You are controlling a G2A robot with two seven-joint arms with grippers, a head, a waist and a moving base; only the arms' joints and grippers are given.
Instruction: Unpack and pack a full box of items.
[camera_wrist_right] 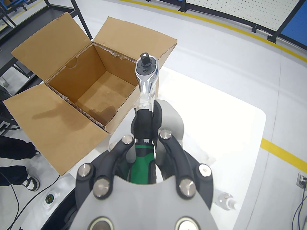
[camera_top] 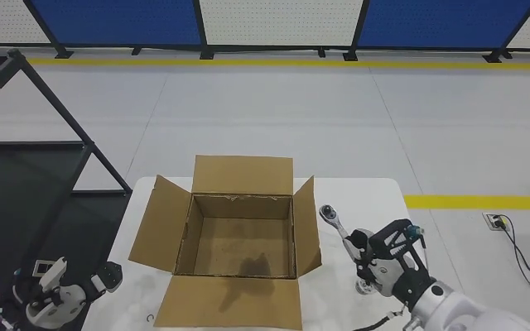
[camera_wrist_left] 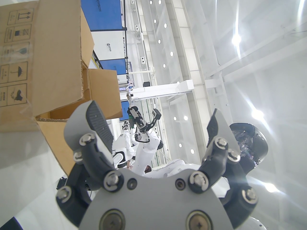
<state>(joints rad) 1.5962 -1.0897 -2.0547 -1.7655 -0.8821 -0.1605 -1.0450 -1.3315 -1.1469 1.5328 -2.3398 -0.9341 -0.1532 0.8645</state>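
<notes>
An open cardboard box [camera_top: 244, 236] stands mid-table with all flaps spread; its brown floor [camera_wrist_right: 105, 96] shows a dark stain. My right gripper [camera_wrist_right: 146, 118] is shut on the black-and-green handle of a chrome ratchet wrench [camera_wrist_right: 146, 72], held above the table just right of the box, with the head pointing away from me. In the top view this gripper [camera_top: 364, 248] and the wrench [camera_top: 331, 217] sit beside the box's right flap. My left gripper [camera_wrist_left: 156, 125] is open with nothing in it, low at the table's front left corner [camera_top: 50, 290], beside the box's side wall [camera_wrist_left: 48, 48].
A white bottle [camera_wrist_right: 225, 198] lies on the white table [camera_wrist_right: 227, 120] near the right arm. A black metal frame [camera_top: 50, 124] stands left of the table. Blue and white partition panels [camera_top: 281, 21] line the far floor.
</notes>
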